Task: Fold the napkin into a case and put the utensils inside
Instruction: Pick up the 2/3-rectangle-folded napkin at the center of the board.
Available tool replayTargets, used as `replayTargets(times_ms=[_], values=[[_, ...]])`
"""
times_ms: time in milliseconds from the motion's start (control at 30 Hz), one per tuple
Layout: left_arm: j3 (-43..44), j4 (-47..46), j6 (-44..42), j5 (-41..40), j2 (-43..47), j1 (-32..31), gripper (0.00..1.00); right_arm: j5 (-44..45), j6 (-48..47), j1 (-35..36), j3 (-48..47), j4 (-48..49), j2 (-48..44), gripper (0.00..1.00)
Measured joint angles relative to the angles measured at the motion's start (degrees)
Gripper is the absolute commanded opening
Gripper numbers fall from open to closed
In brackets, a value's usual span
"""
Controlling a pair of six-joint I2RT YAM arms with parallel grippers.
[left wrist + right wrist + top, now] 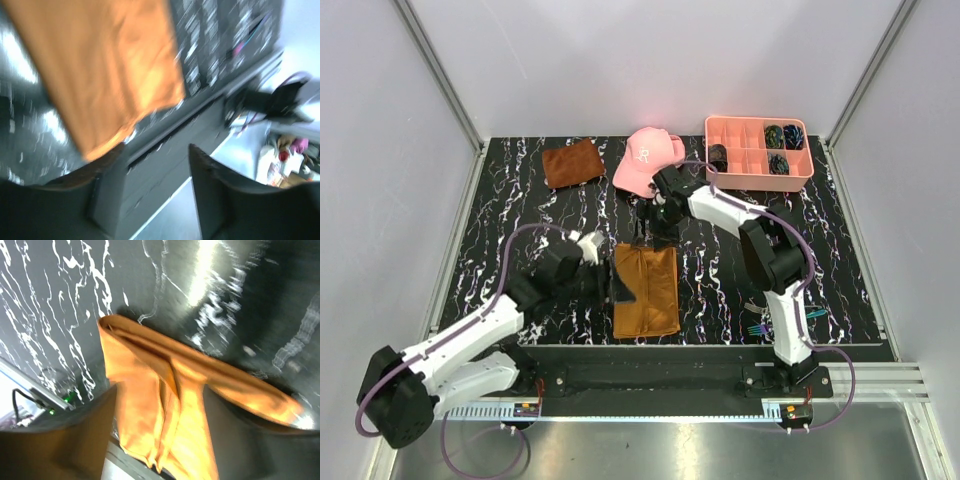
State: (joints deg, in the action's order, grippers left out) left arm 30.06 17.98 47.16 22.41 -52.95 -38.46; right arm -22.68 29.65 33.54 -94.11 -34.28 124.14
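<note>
Since both pairs of fingers stand apart, neither hand holds anything. The left gripper is open at the near left side of the napkin, with no cloth between its fingers. The right gripper is open over the far edge, and the cloth lies loose between its fingers.

The napkin lies folded into a long rectangle in the middle of the table. I judge it soft, light and limp, with layers that may slide apart. It is best pinched at a corner or edge, through all layers.

The utensils lie by the right arm's base, well apart from the napkin. They look thin, hard and smooth, so I would take them across the handle.

I count one napkin and, as far as I can tell, two utensils. There are also one rust-brown cloth, one pink cap and one pink tray.
</note>
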Motion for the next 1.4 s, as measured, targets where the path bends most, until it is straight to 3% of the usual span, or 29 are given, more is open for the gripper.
replayTargets(times_ms=[133,267,433,567,700,1033,1133,1167,1300,1400], values=[[8.5,-0.3,0.1,-7.5,-6.4,-5.7,0.66,2.4,0.5,-2.8,4.1,-2.0,-7.1,1.00],[14.7,2.0,2.0,-18.2,-14.8,-15.1,0.65,4.8,1.0,-10.1,14.1,-2.7,-21.1,1.00],[30.1,11.4,6.8,-32.2,-33.7,-26.9,0.61,8.3,0.6,-21.1,28.9,-3.2,-38.1,1.00],[43.5,19.6,10.1,-38.7,-48.8,-32.3,0.60,7.8,0.3,-25.5,37.5,-4.5,-42.9,1.00],[49.8,25.4,11.7,-42.1,-57.7,-34.4,0.54,6.4,0.0,-29.0,43.6,-4.8,-45.5,1.00],[54.3,35.8,16.0,-44.3,-63.4,-35.4,0.37,0.6,-0.2,-29.1,49.6,-1.1,-50.0,1.00],[54.5,36.5,16.4,-44.3,-63.7,-35.5,0.22,-0.7,-0.2,-29.1,50.1,0.5,-50.0,1.00],[54.6,36.5,16.4,-44.3,-63.9,-35.6,0.11,-1.1,-0.2,-29.1,50.2,0.9,-50.0,1.00],[54.8,36.5,16.0,-44.2,-64.1,-35.6,0.01,-4.3,0.0,-29.0,51.4,4.7,-48.9,0.99],[52.3,33.9,14.5,-43.4,-62.2,-35.4,0.00,-8.0,-0.1,-29.0,52.6,8.0,-46.6,0.98]])
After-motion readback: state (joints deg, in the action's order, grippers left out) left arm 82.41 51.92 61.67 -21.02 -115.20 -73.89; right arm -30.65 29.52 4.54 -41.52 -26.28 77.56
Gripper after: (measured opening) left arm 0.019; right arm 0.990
